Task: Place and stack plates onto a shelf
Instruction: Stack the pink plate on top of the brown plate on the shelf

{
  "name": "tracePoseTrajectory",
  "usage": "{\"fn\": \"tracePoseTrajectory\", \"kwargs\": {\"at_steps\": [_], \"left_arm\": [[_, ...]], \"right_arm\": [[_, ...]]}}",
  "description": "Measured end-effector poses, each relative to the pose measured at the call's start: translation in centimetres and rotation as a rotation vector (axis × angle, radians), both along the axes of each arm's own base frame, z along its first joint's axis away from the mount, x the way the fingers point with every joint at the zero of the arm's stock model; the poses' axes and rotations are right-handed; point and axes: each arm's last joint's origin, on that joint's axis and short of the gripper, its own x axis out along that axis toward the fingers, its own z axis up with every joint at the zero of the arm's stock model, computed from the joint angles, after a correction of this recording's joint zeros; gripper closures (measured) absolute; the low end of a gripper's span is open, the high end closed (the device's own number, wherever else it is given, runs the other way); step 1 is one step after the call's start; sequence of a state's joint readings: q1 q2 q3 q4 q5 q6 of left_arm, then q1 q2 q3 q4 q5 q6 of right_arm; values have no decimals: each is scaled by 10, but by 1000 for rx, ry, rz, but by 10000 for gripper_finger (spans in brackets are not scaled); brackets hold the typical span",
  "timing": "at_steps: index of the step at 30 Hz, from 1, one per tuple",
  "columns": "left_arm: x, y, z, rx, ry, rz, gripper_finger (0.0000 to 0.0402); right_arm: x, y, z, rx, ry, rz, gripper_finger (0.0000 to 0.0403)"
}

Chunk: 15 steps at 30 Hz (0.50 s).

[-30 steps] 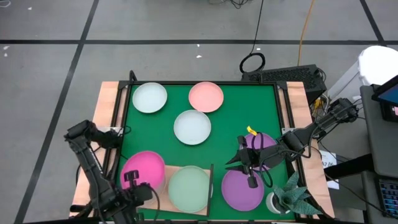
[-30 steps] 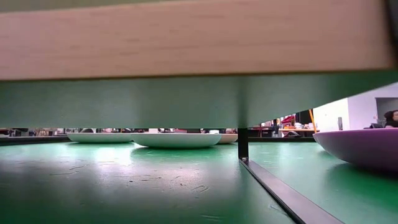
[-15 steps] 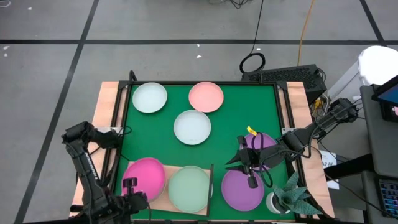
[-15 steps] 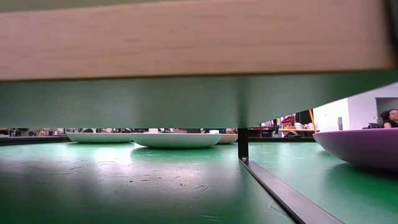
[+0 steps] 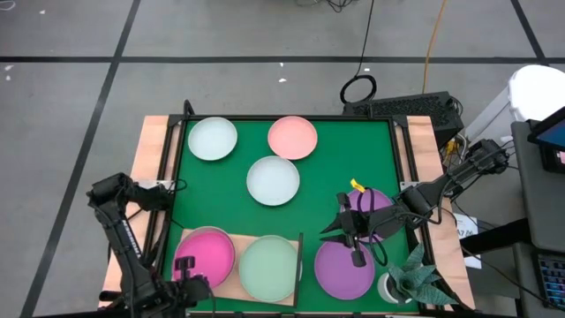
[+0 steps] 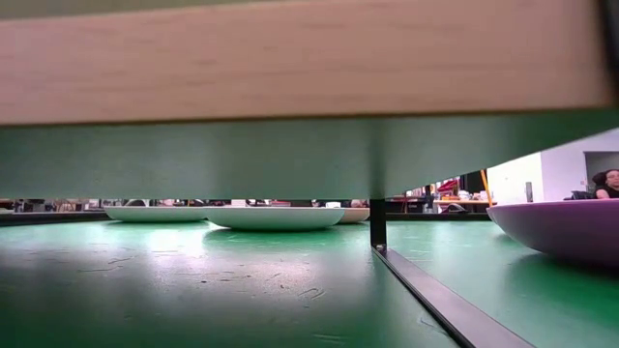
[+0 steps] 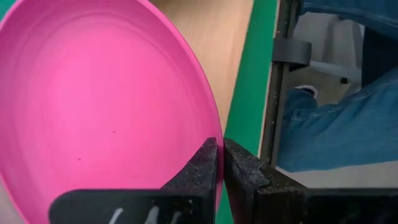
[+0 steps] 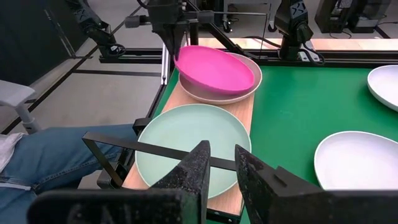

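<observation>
On the light-wood shelf board (image 5: 237,291) sit a pale green plastic plate (image 5: 268,268) and a beige one (image 8: 247,86), onto which the left gripper (image 7: 220,163), clamped on a round magenta plate's (image 5: 204,253) rim, is judged to be stacking it, while five plates lie off the shelf on the mat and the right gripper (image 8: 222,163) waits beside the shelf, fingers slightly apart.

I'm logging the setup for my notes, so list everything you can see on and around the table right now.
mint plate: one, pale mint, mat's far left corner
pink plate: one, salmon, beside the mint one
white plate: one, mat's middle
magenta plate: one, tilted over the beige plate
beige plate: one, on the shelf's left half
green plate: one, pale, shelf's right half
near purple plate: one, right of shelf
far purple plate: one, under the right arm
shelf: one, light wood, near edge
mat: one, green, covers table
potted plant: one, near right corner
person: one, blue jeans, beside table
left pincer: shut on magenta rim
right pincer: open, right of shelf
</observation>
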State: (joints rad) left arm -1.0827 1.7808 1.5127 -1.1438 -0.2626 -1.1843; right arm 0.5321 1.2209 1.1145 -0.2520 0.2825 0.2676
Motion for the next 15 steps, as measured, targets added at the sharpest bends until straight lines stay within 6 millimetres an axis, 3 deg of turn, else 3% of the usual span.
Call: {"fn": "tracePoseTrajectory", "kwargs": {"at_steps": [15], "left_arm": [[2, -4, -29, -73, -26, 7, 370]], "right_arm": [[0, 0, 0, 0, 0, 0, 342]]}}
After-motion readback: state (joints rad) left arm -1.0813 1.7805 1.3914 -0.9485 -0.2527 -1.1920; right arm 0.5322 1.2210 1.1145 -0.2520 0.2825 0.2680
